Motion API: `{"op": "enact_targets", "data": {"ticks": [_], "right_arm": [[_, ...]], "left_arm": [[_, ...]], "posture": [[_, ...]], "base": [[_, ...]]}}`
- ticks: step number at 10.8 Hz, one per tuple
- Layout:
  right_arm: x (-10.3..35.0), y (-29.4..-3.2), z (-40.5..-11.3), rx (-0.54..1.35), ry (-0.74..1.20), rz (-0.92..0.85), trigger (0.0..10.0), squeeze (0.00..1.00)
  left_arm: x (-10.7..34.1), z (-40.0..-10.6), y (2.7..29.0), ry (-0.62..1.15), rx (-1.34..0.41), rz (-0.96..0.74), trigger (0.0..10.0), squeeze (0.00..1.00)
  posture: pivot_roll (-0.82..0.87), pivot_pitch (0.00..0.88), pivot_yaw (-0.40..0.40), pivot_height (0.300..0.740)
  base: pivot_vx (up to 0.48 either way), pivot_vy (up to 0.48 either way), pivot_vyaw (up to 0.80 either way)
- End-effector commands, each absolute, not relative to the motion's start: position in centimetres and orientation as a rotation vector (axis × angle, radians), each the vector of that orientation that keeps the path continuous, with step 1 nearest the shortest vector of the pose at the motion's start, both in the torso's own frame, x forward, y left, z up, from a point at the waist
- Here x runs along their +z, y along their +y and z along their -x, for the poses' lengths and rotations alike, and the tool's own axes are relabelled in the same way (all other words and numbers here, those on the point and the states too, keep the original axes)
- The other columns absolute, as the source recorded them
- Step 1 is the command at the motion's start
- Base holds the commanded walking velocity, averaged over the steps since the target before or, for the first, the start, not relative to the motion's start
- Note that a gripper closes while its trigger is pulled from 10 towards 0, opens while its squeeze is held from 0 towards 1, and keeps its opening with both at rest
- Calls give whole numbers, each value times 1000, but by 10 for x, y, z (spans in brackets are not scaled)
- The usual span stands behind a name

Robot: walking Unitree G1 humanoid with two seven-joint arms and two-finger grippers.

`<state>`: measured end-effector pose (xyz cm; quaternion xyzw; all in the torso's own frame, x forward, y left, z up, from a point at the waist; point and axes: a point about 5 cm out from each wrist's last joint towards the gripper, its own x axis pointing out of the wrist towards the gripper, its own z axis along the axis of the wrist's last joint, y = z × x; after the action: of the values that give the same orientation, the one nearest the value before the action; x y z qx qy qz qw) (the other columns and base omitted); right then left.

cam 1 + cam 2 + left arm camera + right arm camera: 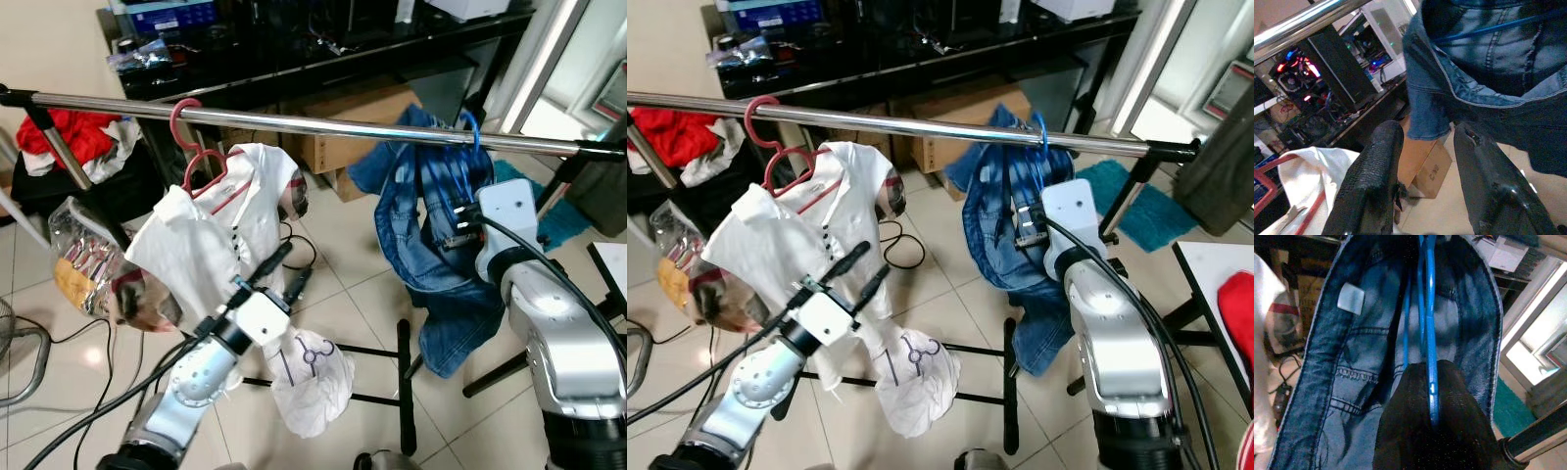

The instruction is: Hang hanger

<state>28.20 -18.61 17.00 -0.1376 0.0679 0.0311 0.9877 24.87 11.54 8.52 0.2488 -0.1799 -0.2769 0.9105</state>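
A blue hanger [471,132] carrying a denim jacket [431,245] has its hook over the chrome rail [323,124] towards the right. My right gripper [1431,396] is shut on the blue hanger's wire inside the jacket's collar, just below the rail. A red hanger [188,147] with a white blouse [211,245] hangs on the rail's left part. My left gripper [286,269] stands open and holds nothing, low in front of the blouse, its black fingers [1376,176] pointing up towards the rail.
The rack's black feet [404,382] cross the tiled floor below. A dark desk [294,59] with cardboard boxes [353,147] stands behind the rail. A heap of clothes and a bag [78,255] lie at the left, cables trail on the floor.
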Motion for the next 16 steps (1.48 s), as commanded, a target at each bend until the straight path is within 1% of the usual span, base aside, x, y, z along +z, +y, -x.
{"op": "enact_targets", "data": {"ticks": [1, 2, 4, 6, 8, 9, 10, 12, 14, 16], "right_arm": [[183, -187, -280, 54, 57, 263, 0, 0], [183, -185, -277, 85, 56, 265, 0, 0], [169, -183, -266, 163, 94, 322, 0, 0], [157, -184, -263, 172, 111, 332, 0, 0], [145, -178, -260, 195, 94, 332, 0, 0], [134, -176, -260, 195, 92, 321, 9333, 0], [127, -173, -260, 198, 86, 307, 10000, 0], [115, -171, -261, 199, 71, 272, 10000, 0], [103, -173, -255, 199, 59, 234, 10000, 0], [87, -183, -250, 163, 52, 222, 10000, 0]], "left_arm": [[86, -246, 113, -382, -588, -511, 10000, 0], [85, -247, 110, -381, -595, -507, 10000, 0], [84, -247, 111, -373, -591, -500, 10000, 0], [82, -248, 114, -356, -565, -471, 10000, 0], [84, -250, 117, -347, -524, -424, 10000, 0], [84, -251, 117, -334, -482, -360, 10000, 0], [85, -251, 118, -319, -444, -292, 10000, 0], [82, -248, 115, -269, -419, -161, 10000, 0], [79, -246, 114, -233, -397, -96, 10000, 0], [81, -245, 116, -204, -387, 14, 10000, 0]], "posture": [[-53, 45, 20, 740], [-57, 43, 23, 740], [-58, 40, 24, 740], [-58, 36, 25, 740], [-50, 37, 19, 740], [-45, 39, 13, 740], [-36, 42, 8, 740], [-25, 43, 3, 740], [-19, 45, 1, 740], [-26, 53, 9, 740]], "base": [[0, 0, 0], [0, 0, 0], [0, 0, 0], [0, 0, 0], [0, 0, 0], [0, 0, 0], [0, 0, 0], [0, 0, 0], [0, 0, 0], [0, 0, 0]]}}
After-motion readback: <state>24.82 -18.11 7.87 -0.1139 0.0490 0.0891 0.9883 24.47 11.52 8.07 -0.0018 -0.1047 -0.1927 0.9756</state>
